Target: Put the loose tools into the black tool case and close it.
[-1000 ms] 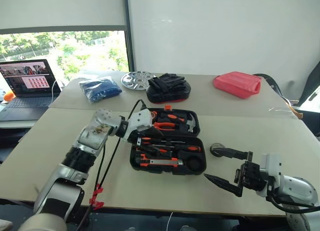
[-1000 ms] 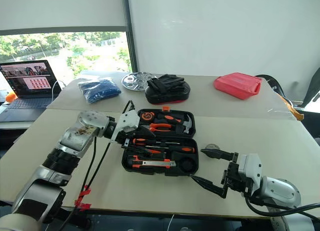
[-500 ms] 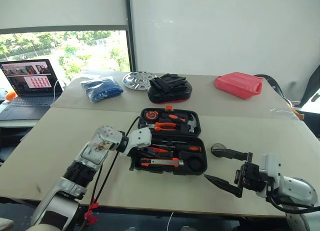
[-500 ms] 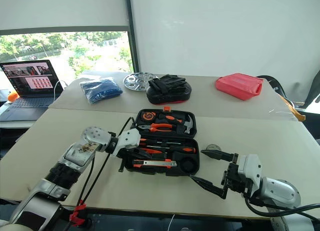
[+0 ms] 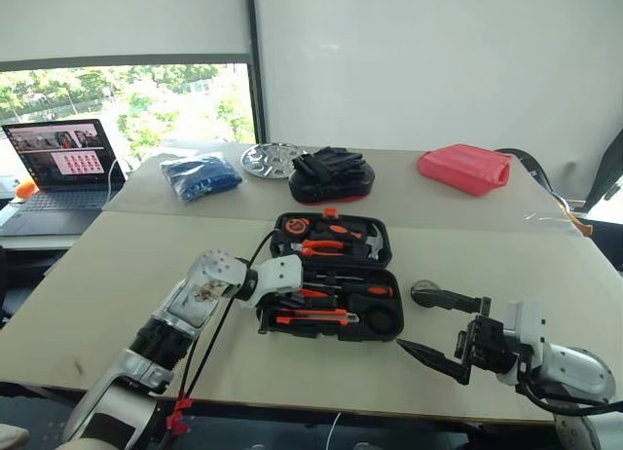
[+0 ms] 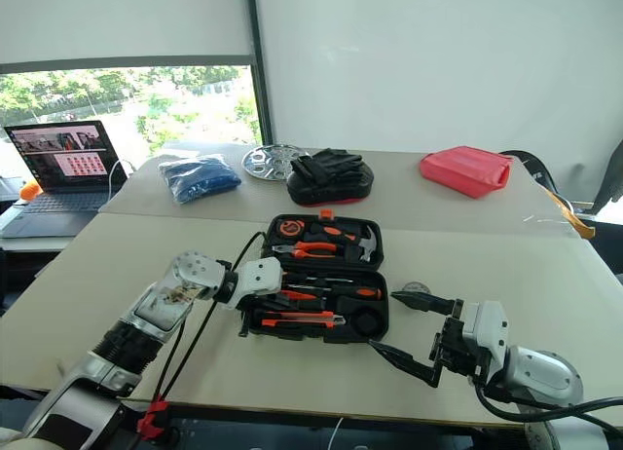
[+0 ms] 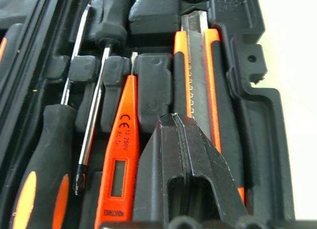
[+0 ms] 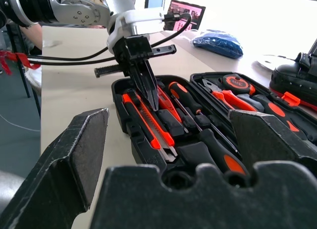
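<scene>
Tools [image 7: 121,159] fill the open black tool case [image 5: 384,243].

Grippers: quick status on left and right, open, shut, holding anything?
Left gripper: shut, empty, tips down over the utility knife in the black tool case.
Right gripper: open, empty.

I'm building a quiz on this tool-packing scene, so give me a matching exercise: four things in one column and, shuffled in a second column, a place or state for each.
Things:
1. left gripper
2. right gripper
3. utility knife
4. black tool case

States or places:
A. lid open, on the near table
B. jaws wide open, beside the case
C. lying in a slot of the case
D. jaws shut, tips down over the knife

Pairs: 1-D, 2-B, 3-C, 4-A
</scene>
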Tool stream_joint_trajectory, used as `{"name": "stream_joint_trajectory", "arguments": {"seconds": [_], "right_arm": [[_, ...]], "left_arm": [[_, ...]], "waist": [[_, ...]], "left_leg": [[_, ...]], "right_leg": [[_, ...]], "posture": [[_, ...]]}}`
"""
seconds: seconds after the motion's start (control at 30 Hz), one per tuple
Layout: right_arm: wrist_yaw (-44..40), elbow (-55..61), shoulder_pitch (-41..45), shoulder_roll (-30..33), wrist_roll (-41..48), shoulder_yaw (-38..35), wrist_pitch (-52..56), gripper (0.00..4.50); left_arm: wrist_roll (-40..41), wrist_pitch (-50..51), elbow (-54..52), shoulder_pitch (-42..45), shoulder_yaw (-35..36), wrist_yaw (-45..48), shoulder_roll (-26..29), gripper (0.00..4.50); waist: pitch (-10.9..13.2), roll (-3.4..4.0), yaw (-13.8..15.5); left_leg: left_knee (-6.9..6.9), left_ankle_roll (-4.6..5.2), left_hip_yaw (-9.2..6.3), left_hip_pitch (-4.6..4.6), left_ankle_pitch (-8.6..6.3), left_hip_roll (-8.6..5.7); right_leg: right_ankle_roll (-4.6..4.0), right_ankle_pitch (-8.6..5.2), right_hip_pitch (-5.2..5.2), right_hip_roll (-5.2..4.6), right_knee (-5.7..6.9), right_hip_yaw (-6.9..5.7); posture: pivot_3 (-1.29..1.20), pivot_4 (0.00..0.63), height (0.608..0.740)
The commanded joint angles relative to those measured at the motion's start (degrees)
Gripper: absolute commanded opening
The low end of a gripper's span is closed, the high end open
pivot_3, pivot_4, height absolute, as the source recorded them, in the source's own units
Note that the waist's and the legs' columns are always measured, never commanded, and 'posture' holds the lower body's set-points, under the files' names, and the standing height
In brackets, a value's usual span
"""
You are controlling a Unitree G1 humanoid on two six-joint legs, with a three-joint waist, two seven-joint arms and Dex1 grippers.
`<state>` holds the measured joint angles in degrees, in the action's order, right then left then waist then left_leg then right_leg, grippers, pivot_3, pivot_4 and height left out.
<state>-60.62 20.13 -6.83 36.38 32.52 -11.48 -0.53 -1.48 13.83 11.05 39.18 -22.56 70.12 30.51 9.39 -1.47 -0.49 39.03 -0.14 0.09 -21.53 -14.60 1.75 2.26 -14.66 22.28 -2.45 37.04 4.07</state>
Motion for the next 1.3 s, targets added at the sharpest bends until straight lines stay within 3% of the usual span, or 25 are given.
{"name": "stream_joint_trajectory", "arguments": {"seconds": [0.03,0.3,0.4,0.5,0.7,0.77,0.87,0.97,1.17,1.3], "right_arm": [[0.74,0.62,1.01,-0.51,-0.40,-0.05,-0.93,4.50],[0.95,0.05,-1.21,0.01,0.17,-3.98,-1.59,4.50],[-0.16,-0.54,-4.96,1.53,1.54,-8.73,-1.32,4.50],[-1.45,-2.08,-9.42,2.15,0.52,-12.54,-3.21,4.50],[-1.68,-7.34,-17.57,0.13,-2.28,-18.45,-8.86,4.50],[-1.76,-8.66,-19.39,-0.46,-2.92,-19.33,-10.36,4.50],[-1.45,-9.24,-20.63,-0.64,-4.49,-18.93,-11.88,4.50],[0.16,-8.21,-15.96,2.22,-6.39,-16.23,-9.07,4.50],[2.33,-10.16,5.59,12.70,-13.06,-3.51,5.96,4.50],[-0.07,-16.06,19.66,15.57,-18.54,7.76,14.40,4.50]], "left_arm": [[-3.98,0.61,2.29,-2.12,-3.91,-1.52,-0.64,0.01],[6.85,-5.97,-1.27,-3.72,6.94,1.10,-0.01,0.01],[15.25,-8.70,-1.51,-5.44,14.69,5.34,2.06,0.72],[20.52,-11.50,0.27,-7.73,20.79,8.28,4.56,1.75],[24.90,-14.80,4.66,-17.09,28.89,14.46,11.95,3.91],[26.69,-14.30,4.55,-19.34,30.97,15.57,13.25,4.42],[28.43,-13.85,3.83,-23.05,33.75,16.53,15.20,4.42],[29.33,-13.25,1.75,-25.03,34.75,15.69,15.37,4.42],[32.21,-9.10,-3.61,-24.51,34.03,12.96,13.34,4.42],[32.57,-7.76,-5.87,-23.98,32.98,11.32,11.93,4.42]], "waist": [[-0.02,0.02,0.10],[-0.09,0.13,0.03],[-0.08,0.12,-0.17],[-0.07,0.11,-0.20],[-0.08,0.15,-0.56],[-0.06,0.11,-0.49],[-0.04,0.08,-0.35],[-0.05,0.10,-0.40],[-0.03,0.08,-1.28],[-0.03,0.08,-1.23]], "left_leg": [[0.00,0.00,0.00,0.08,0.00,0.00],[-0.02,-0.01,0.03,0.07,0.01,0.02],[-0.04,0.00,0.01,-0.42,0.00,0.02],[-0.05,0.02,-0.02,-0.90,-0.01,0.03],[-0.14,0.08,0.07,-0.69,-0.04,0.05],[-0.12,0.07,0.07,-0.69,-0.04,0.07],[-0.08,0.04,0.08,-0.68,-0.02,0.10],[-0.09,0.04,0.13,-0.58,-0.02,0.13],[-0.07,0.03,0.28,-0.48,0.06,0.18],[-0.14,0.03,0.14,-0.59,0.06,0.17]], "right_leg": [[0.02,-0.01,-0.07,0.00,-0.01,0.01],[0.02,-0.03,-0.02,0.01,-0.02,0.06],[-0.28,0.13,0.42,0.00,-0.01,0.05],[-0.40,0.20,0.98,-0.01,0.06,0.03],[-0.45,0.15,0.84,-0.02,0.02,0.08],[-0.42,0.12,0.85,-0.01,0.04,0.06],[-0.20,-0.02,0.83,-0.02,0.04,0.05],[-0.15,-0.07,0.78,-0.02,0.04,0.09],[-0.18,0.04,0.82,0.02,0.09,0.20],[-0.60,0.22,0.89,0.12,0.11,0.16]], "posture": [[0.00,0.150,0.740],[0.00,0.150,0.740],[0.00,0.150,0.740],[0.00,0.150,0.740],[0.00,0.150,0.740],[0.00,0.150,0.740],[0.00,0.150,0.740],[0.00,0.150,0.740],[0.00,0.150,0.740],[0.00,0.150,0.740]]}}
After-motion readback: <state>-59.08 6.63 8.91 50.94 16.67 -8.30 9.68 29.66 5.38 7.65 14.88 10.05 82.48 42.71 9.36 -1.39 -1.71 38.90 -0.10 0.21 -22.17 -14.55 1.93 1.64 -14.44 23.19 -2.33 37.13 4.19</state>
